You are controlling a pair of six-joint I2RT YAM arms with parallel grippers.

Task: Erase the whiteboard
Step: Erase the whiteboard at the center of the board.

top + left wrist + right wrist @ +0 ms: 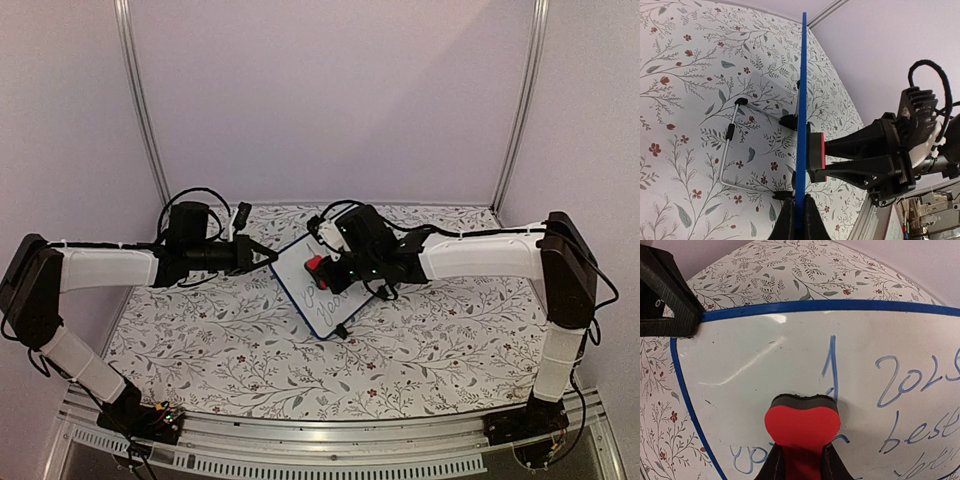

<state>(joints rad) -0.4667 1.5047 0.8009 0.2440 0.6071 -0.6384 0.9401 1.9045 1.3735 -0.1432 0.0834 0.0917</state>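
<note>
toward the far middle of the counter [230,350], the whiteboard [312,292] is propped on its stand and steadied by the left fingers [786,221], clamped on its blue edge, so that the red eraser [801,426], gripped narrowly by the right fingers [771,466], can be pressed against the handwriting.

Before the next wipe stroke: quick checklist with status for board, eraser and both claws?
1. Left claw shut on the whiteboard edge: ok.
2. Right claw shut on the red eraser: ok.
3. Eraser pressed against the board face: ok, seen edge-on from the left wrist.
4. Board wiped clean: not ok, blue writing remains right of and below the eraser.
5. Wire stand on the side away from the eraser, out of the stroke path: ok.
6. Board resting on something below: cannot tell.
</note>
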